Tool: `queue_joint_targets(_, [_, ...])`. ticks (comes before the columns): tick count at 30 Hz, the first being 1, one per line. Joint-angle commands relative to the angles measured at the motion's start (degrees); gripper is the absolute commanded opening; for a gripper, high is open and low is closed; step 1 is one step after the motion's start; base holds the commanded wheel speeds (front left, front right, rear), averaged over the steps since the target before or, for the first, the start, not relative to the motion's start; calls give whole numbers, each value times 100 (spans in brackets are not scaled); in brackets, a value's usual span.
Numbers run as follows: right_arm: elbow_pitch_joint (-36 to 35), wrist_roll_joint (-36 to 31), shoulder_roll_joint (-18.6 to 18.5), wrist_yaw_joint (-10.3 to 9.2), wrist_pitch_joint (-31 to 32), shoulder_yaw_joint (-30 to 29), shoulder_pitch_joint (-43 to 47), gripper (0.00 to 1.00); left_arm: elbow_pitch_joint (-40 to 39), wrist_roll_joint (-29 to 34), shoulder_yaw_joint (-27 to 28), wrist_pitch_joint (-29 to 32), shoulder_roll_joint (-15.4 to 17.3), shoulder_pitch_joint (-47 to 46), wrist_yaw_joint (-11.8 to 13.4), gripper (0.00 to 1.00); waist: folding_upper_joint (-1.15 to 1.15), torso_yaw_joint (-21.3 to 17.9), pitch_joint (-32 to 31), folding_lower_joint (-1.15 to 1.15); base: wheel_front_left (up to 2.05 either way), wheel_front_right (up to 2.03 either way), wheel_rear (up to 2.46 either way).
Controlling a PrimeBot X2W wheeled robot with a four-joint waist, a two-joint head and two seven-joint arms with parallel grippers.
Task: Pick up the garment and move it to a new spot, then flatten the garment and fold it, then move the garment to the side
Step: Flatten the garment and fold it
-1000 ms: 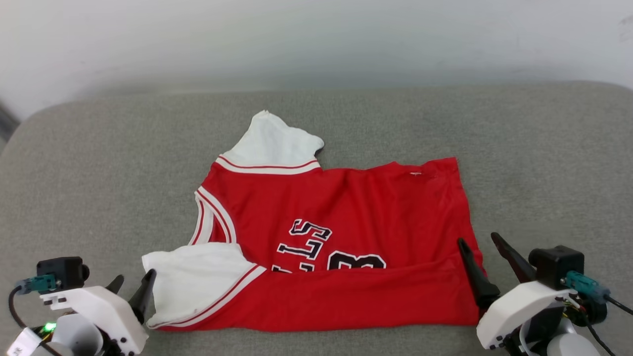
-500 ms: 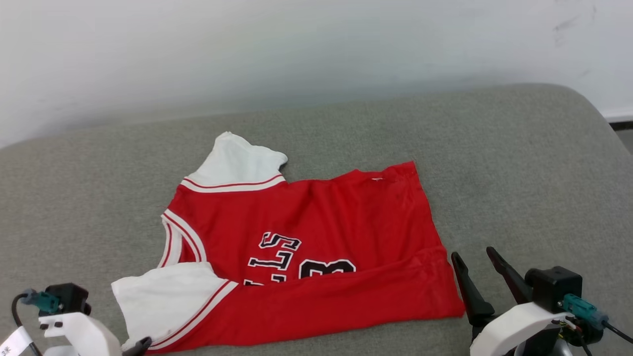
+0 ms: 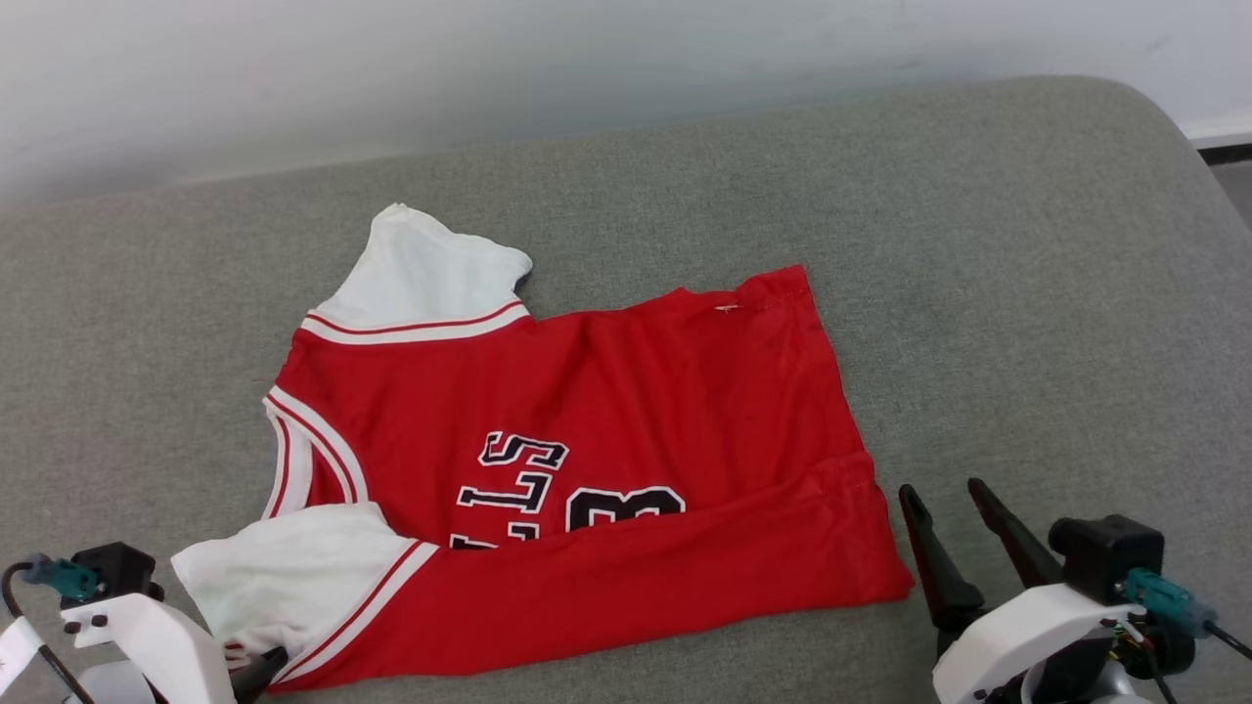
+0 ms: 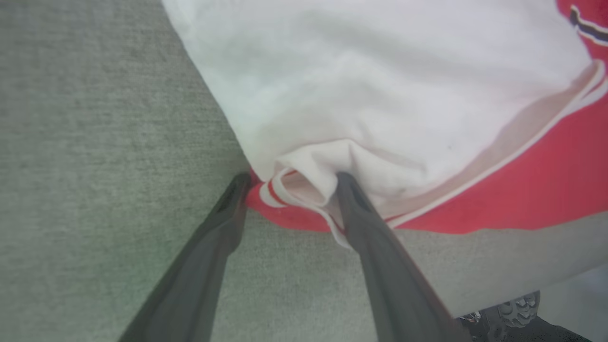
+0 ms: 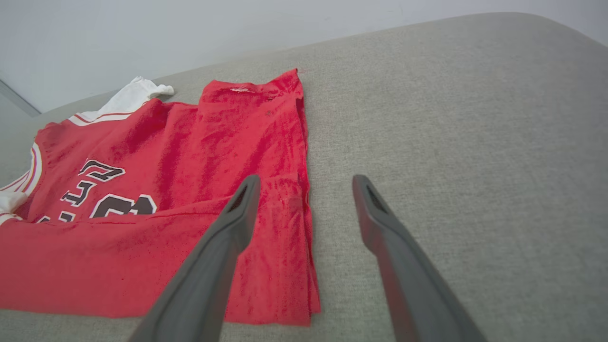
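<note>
At mid-frame I see the shirt [image 3: 587, 460] half-folded on the cushion [image 3: 1027, 293]; left jaws wide astride its sleeve [image 4: 380, 95], right jaws wide beside it.

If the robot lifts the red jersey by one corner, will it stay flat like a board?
Probably not. The jersey lies folded over itself with soft wrinkles, so it would likely droop. It looks thin, so probably light. Its white sleeve bunches at the edge, so pushing may crumple it.

A fold of the garment [image 3: 626, 391] hides part of its lettering [image 3: 523, 474].
</note>
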Motion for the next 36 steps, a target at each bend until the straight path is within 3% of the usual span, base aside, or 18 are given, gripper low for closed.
queue_joint_targets(1, [0, 35, 23, -3, 33, -65, -72, 100, 96, -67, -218, 27, -346, 37, -104, 0, 0, 25, -34, 1, 0, 0, 0])
queue_joint_targets(4, [-4, 80, -3, -3, 189, -230, -56, 100, 98, -47, -218, -49, -360, 15, -184, 0, 0, 88, -104, 1, 0, 0, 0])
queue_joint_targets(7, [-11, 244, -191, -3, 849, -446, -91, 100, -51, 147, -140, -308, -315, -96, -223, 0, 0, 218, -206, 1, 0, 0, 0])
queue_joint_targets(8, [28, 332, -361, -3, 1702, -425, -73, 100, -253, 309, -89, -500, -245, -136, -157, 0, 0, 308, -257, 1, 0, 0, 0])
queue_joint_targets(16, [-64, 680, -679, -3, 3820, -40, -345, 100, -996, 653, -87, -756, -190, -217, 27, 0, 0, 724, -42, 1, 0, 0, 0])
queue_joint_targets(24, [525, 824, -474, 6, 4418, 222, -443, 100, -967, 679, -144, -801, -291, -319, -55, 0, 0, 941, 165, 1, 0, 0, 0])
queue_joint_targets(25, [538, 848, -455, 7, 4424, 220, -442, 0, -952, 674, -145, -811, -302, -319, -67, 0, 0, 948, 166, 1, 0, 0, 0])
queue_joint_targets(36, [-98, 971, -685, 1, 4302, -33, -323, 0, -1148, 743, -114, -1062, -337, 50, 141, 0, 0, 929, -410, 1, 0, 0, 0])
